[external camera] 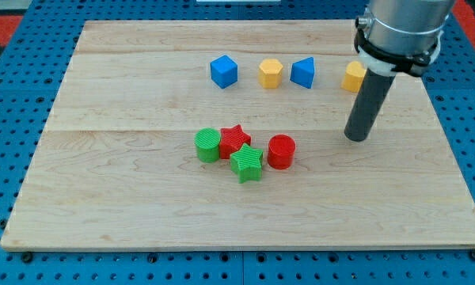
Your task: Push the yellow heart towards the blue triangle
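Observation:
The yellow heart lies at the view's upper right, partly hidden behind my rod. The blue triangle sits just to its left, with a small gap between them. My tip rests on the board below the yellow heart, a short way towards the view's bottom, and touches no block.
A yellow hexagon and a blue cube lie left of the blue triangle in the same row. A cluster sits mid-board: green cylinder, red star, green star, red cylinder. The wooden board lies on a blue pegboard.

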You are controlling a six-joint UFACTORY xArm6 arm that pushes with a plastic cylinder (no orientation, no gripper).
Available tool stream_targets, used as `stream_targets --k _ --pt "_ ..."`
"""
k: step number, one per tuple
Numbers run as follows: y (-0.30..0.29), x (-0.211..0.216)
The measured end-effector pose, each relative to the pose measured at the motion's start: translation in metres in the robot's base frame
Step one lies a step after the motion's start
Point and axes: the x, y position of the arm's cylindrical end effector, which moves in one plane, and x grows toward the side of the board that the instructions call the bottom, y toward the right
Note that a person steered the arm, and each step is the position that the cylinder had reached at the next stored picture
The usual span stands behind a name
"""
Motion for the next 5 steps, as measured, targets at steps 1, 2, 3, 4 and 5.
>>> stream_targets --k 1,2,3,4,5 --pt "0.011 -0.018" --pt "0.042 -0.042" --pt "0.053 -0.065" --pt "0.095 -0.075" --pt "0.080 -0.123"
